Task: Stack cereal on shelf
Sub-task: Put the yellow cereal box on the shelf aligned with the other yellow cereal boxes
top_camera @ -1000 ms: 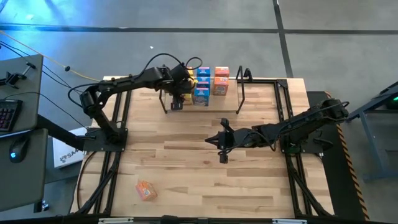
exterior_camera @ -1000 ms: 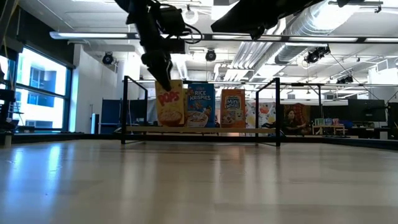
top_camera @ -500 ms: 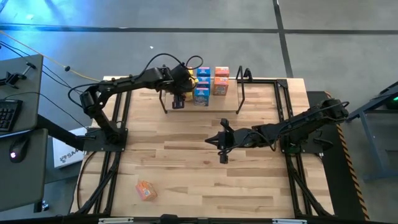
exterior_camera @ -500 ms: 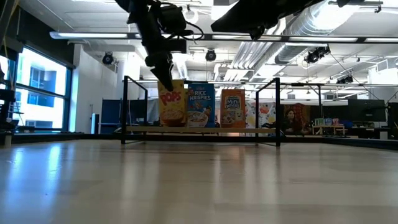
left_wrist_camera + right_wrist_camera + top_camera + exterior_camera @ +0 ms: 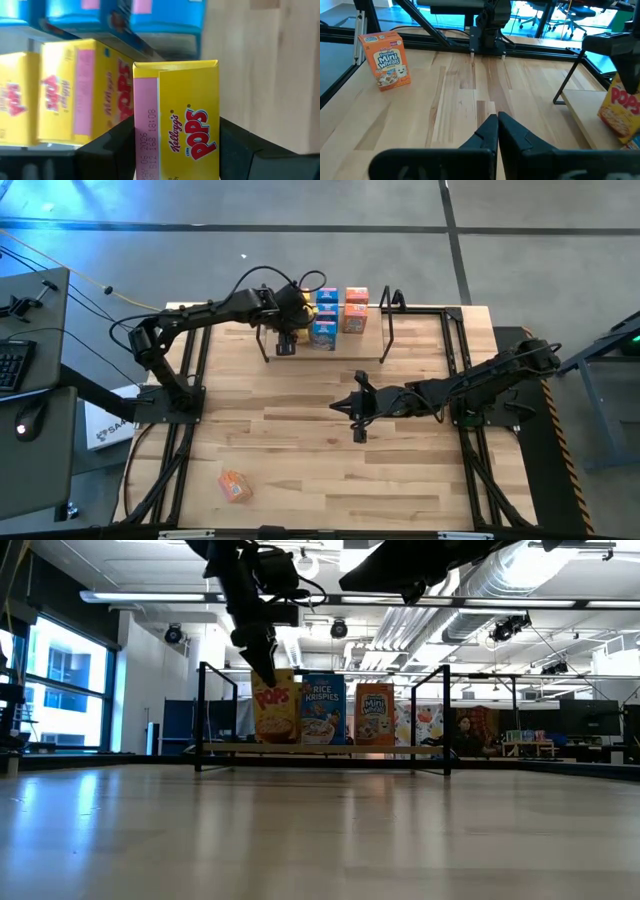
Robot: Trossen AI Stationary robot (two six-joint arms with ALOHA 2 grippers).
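A: Step in hand? 
B: Placing. Left gripper [image 5: 286, 340], jaws clamping a yellow cereal box [image 5: 185, 120], sits over the shelf [image 5: 335, 350] at 12 o'clock.

A: Next? 
B: Seat upright, release. Right gripper [image 5: 357, 408] idle mid-tabletop [image 5: 300, 440], jaws closed.

The yellow cereal box [image 5: 187, 125] between the left hand's fingers [image 5: 107, 150] reads "Kellogg's POPS", with a printed date stamp on its pink side. On the shelf [image 5: 320, 748] beside that hand, the blue box [image 5: 322, 710] reads "RICE KRISPIES" and the orange box [image 5: 375, 713] "Mini". Well apart from the right hand, an orange box [image 5: 385, 60] on the tabletop [image 5: 460, 110] reads "Frosted Mini Wheats".
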